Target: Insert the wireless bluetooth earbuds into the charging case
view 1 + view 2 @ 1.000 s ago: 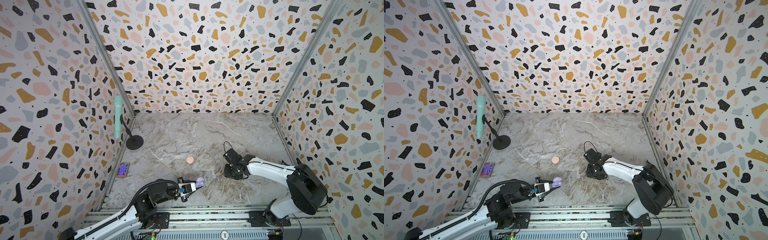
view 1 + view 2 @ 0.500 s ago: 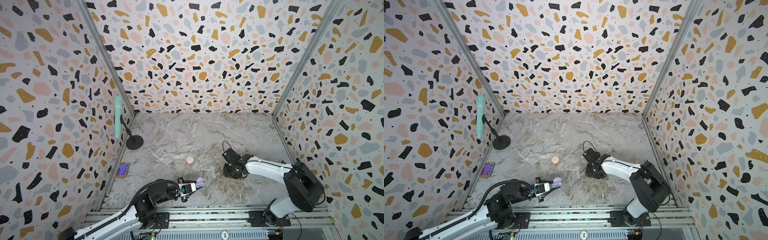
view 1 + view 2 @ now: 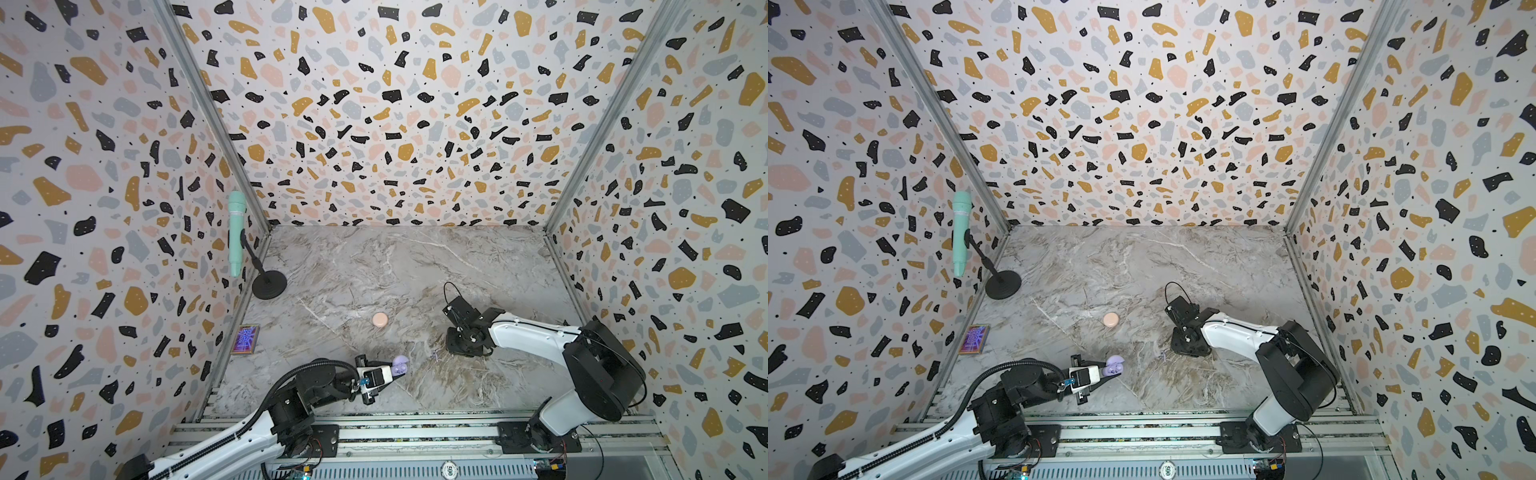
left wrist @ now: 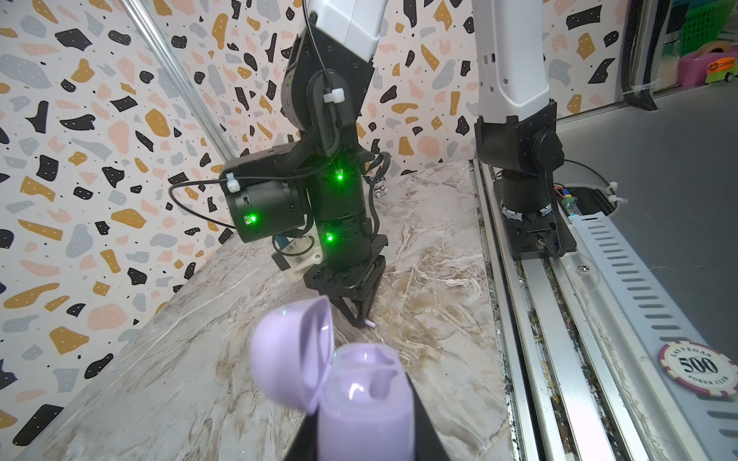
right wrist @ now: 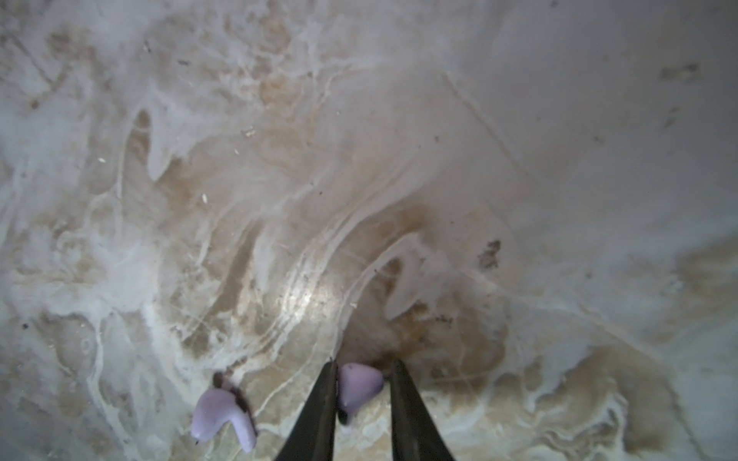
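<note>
My left gripper (image 3: 395,369) (image 4: 365,411) is shut on the lavender charging case (image 3: 400,364) (image 3: 1115,366) (image 4: 361,399), held near the table's front. Its lid (image 4: 293,355) is swung open and both wells look empty. My right gripper (image 5: 361,369) (image 4: 361,322) points straight down at the table, to the right of the case. A lavender earbud (image 5: 359,383) lies between its fingers. One finger touches the bud and a sliver of gap shows at the other. A second lavender earbud (image 5: 219,411) (image 3: 435,355) lies loose beside it.
A closed pink puck case (image 3: 380,319) (image 3: 1111,319) sits mid-table. A mint microphone (image 3: 237,232) on a black stand (image 3: 269,284) is at the back left, and a small purple card (image 3: 245,339) lies by the left wall. A metal rail (image 4: 531,319) and a poker chip (image 4: 699,369) line the front.
My right wrist has edged slightly left over the earbuds. The left arm and the case have not moved.
</note>
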`<action>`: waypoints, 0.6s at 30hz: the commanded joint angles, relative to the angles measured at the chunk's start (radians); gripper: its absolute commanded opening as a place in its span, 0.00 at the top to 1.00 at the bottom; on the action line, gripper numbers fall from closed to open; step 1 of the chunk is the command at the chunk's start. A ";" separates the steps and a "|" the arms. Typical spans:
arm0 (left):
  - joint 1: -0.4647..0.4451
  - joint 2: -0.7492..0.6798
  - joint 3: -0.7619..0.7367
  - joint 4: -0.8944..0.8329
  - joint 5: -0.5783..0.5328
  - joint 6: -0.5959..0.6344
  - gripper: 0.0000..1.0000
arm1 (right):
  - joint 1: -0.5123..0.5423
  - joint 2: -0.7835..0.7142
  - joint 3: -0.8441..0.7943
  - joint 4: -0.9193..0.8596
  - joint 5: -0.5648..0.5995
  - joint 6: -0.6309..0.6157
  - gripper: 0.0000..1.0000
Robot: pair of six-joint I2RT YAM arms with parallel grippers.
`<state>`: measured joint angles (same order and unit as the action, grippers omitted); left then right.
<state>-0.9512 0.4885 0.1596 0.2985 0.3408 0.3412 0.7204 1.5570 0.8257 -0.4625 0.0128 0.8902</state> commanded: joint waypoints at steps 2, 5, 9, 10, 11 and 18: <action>-0.006 -0.005 0.034 0.030 0.013 0.009 1.00 | 0.004 0.016 0.018 -0.002 0.011 -0.012 0.76; -0.007 -0.004 0.034 0.030 0.013 0.009 1.00 | 0.004 0.016 0.010 0.006 0.004 -0.013 0.76; -0.008 -0.005 0.034 0.028 0.013 0.010 1.00 | 0.004 0.006 -0.002 0.019 -0.004 -0.014 0.77; -0.008 -0.004 0.034 0.028 0.013 0.009 1.00 | 0.004 0.004 -0.005 0.022 -0.004 -0.013 0.77; -0.008 -0.004 0.034 0.029 0.012 0.010 1.00 | 0.004 0.001 -0.006 0.022 -0.005 -0.013 0.77; -0.008 0.001 0.035 0.027 0.014 0.010 1.00 | 0.004 -0.004 -0.023 0.031 -0.009 -0.014 0.78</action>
<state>-0.9550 0.4896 0.1596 0.2985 0.3408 0.3416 0.7204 1.5597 0.8200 -0.4213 0.0067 0.8871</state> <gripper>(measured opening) 0.239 0.218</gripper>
